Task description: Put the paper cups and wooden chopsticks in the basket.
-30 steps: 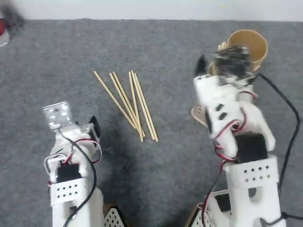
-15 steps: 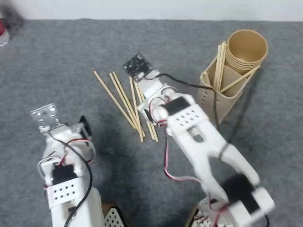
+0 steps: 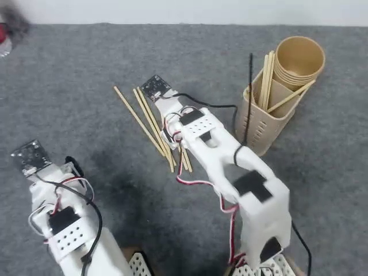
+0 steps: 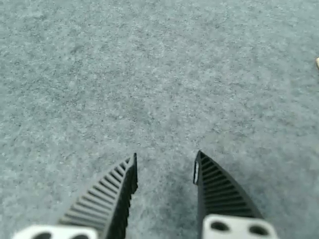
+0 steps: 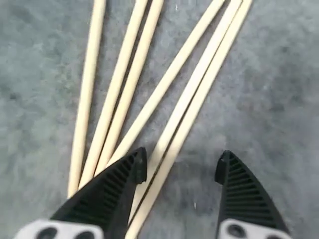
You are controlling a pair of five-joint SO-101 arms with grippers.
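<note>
Several wooden chopsticks [image 3: 146, 118] lie fanned out on the grey carpet at the centre. My right gripper [image 3: 172, 133] hangs over the middle of the right-hand ones. In the right wrist view it [image 5: 180, 167] is open, and two of the chopsticks [image 5: 192, 102] run between its jaws. The tan basket [image 3: 259, 129] stands at the back right. It holds a stack of paper cups [image 3: 300, 57] and a few chopsticks [image 3: 267, 80]. My left gripper [image 3: 71, 166] is at the near left over bare carpet, open [image 4: 165, 160] and holding nothing.
A black cable [image 3: 249, 92] from the right arm rises just beside the basket's left wall. A red object [image 3: 3, 35] sits at the far left corner. A pale wall [image 3: 184, 10] bounds the carpet at the back. Open carpet lies between the two arms.
The right arm has swung left from the basket to the chopsticks on the carpet. The left arm has drawn back toward the near left.
</note>
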